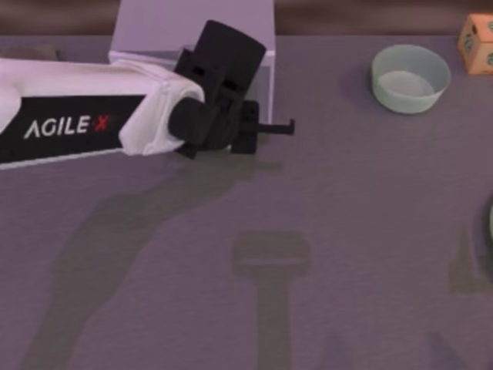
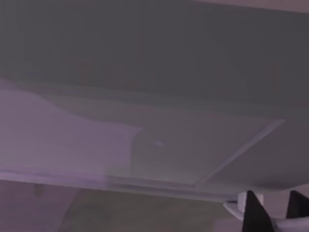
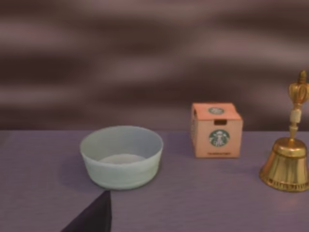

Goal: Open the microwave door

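The pale silver-lavender microwave (image 1: pixel 154 27) stands at the back of the table, left of centre. My left arm reaches across its front, and my left gripper (image 1: pixel 269 127) hangs just before the microwave's right front corner. In the left wrist view the microwave door (image 2: pixel 159 140) fills the picture with its greyish window. My left gripper (image 2: pixel 275 212) has its two dark fingers close together around the door's pale handle (image 2: pixel 236 205). Whether the door is ajar does not show. My right arm is parked outside the top view; a dark part of my right gripper (image 3: pixel 94 220) shows low in its wrist view.
A pale green bowl (image 1: pixel 410 77) (image 3: pixel 121 157) sits at the back right. An orange carton (image 1: pixel 477 42) (image 3: pixel 216 129) stands by the right edge. A brass bell (image 3: pixel 289 159) stands beside the carton.
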`<state>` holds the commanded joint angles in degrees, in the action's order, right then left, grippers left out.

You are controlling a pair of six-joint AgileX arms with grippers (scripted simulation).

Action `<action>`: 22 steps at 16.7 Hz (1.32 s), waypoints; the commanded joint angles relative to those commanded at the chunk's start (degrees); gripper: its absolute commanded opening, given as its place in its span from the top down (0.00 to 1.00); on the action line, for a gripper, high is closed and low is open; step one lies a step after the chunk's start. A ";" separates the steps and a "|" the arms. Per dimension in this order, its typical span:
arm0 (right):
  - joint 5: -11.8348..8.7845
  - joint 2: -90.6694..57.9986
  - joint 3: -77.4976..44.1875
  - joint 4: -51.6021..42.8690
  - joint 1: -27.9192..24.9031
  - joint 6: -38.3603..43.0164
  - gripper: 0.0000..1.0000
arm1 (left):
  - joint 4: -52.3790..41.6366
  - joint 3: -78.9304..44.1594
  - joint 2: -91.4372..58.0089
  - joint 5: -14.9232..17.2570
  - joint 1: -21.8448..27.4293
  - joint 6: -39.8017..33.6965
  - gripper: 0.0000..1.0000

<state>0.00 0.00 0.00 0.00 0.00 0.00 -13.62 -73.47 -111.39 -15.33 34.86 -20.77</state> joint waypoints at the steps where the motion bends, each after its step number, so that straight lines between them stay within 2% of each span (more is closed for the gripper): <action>1: 0.00 0.00 0.00 0.00 0.00 0.00 0.00 | 0.00 0.00 0.00 0.00 0.00 0.00 1.00; 17: 0.00 0.00 0.00 0.00 0.00 0.00 0.00 | 0.00 0.00 0.00 0.00 0.00 0.00 1.00; 22: 0.00 0.00 0.00 0.00 0.00 0.00 0.00 | 1.07 1.47 1.27 1.46 -0.17 1.54 1.00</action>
<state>0.00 0.00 0.00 0.00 0.00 0.00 -12.55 -72.00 -110.12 -13.87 34.70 -19.23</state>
